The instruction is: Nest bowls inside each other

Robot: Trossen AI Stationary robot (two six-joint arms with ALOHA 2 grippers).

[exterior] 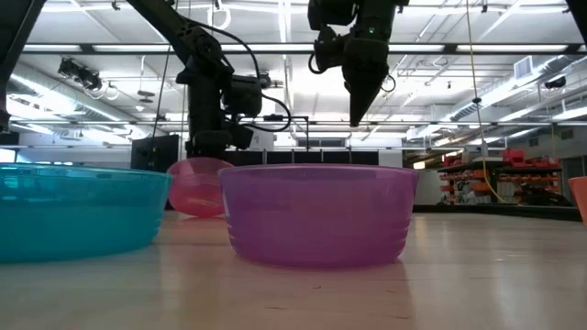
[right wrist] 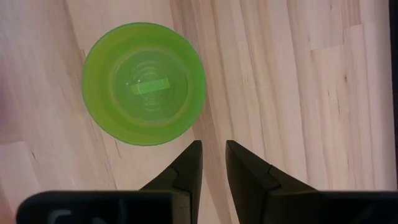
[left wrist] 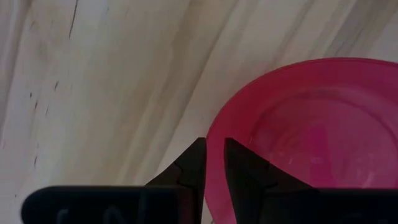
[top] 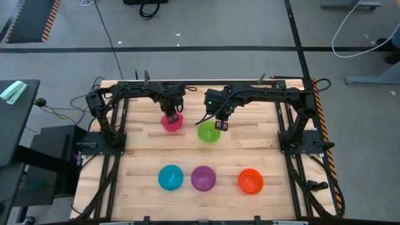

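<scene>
The pink bowl [top: 172, 123] [left wrist: 311, 137] sits on the far left-centre of the wooden table. My left gripper [top: 173, 116] [left wrist: 215, 158] points straight down over the bowl's far rim, open by a narrow gap, with one finger inside the bowl and one outside. The green bowl [top: 209, 132] [right wrist: 143, 84] rests on its base just right of the pink one. My right gripper [top: 220, 124] [right wrist: 214, 158] hangs open above the table beside the green bowl, with nothing between its fingers. In the low view the purple bowl hides the green one. My left gripper straddles the pink bowl's rim [left wrist: 210, 134] from above, one finger inside the bowl and one outside. Pink fills the narrow gap between the fingers. I cannot tell whether either finger touches the rim.
A blue bowl [top: 170, 177], a purple bowl [top: 203, 178] and an orange bowl [top: 250, 181] stand upright in a row near the table's front edge. Bare wood lies between this row and the two far bowls. Dark arm frames run along both table sides.
</scene>
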